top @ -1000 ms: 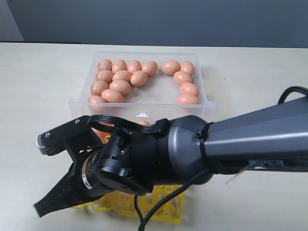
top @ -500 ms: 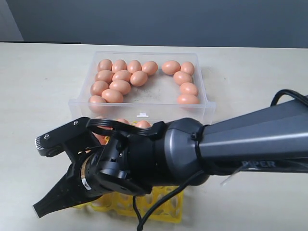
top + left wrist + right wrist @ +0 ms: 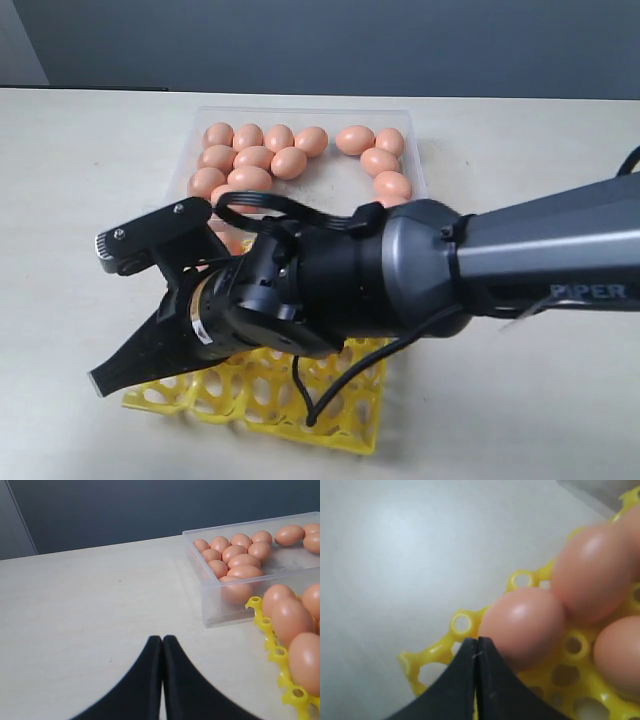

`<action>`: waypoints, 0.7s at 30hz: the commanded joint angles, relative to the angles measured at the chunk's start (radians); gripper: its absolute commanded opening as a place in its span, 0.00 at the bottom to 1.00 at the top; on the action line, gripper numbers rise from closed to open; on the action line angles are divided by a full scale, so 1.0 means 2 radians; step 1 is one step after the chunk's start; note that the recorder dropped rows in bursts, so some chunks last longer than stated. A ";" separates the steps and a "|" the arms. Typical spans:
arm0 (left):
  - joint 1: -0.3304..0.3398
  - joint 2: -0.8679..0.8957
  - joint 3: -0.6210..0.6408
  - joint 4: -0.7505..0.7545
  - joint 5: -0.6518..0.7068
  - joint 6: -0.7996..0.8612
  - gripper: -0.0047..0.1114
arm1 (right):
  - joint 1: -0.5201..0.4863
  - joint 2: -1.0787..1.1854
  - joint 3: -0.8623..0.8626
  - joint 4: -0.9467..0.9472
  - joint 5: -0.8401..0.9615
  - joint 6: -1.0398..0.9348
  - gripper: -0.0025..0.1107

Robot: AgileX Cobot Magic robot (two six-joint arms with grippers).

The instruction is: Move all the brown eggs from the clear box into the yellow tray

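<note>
Your right gripper (image 3: 477,642) hangs with its fingers pressed together, holding nothing, over a corner of the yellow tray (image 3: 440,645), beside three brown eggs (image 3: 522,625) seated in cups. Your left gripper (image 3: 162,641) is likewise closed and empty above the table (image 3: 75,610). More eggs lie in the clear box (image 3: 210,600) next to the tray.

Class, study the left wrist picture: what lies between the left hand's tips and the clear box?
Only bare table lies between the shut left hand and the clear box; the left wrist view shows this stretch.
</note>
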State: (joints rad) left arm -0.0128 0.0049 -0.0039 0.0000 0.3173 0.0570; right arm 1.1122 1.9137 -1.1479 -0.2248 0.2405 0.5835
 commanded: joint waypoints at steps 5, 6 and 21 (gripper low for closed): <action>0.002 -0.002 0.002 0.000 -0.004 0.000 0.04 | -0.004 -0.036 -0.002 -0.019 -0.003 -0.002 0.02; 0.002 -0.002 0.002 0.000 -0.004 0.000 0.04 | -0.004 -0.040 -0.002 -0.022 -0.003 -0.002 0.02; 0.002 -0.002 0.002 0.000 -0.004 0.000 0.04 | -0.179 -0.052 -0.041 -0.066 -0.016 0.015 0.05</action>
State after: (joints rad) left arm -0.0128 0.0049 -0.0039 0.0000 0.3173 0.0570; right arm 0.8329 1.8200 -1.1838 -0.3404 0.1876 0.6355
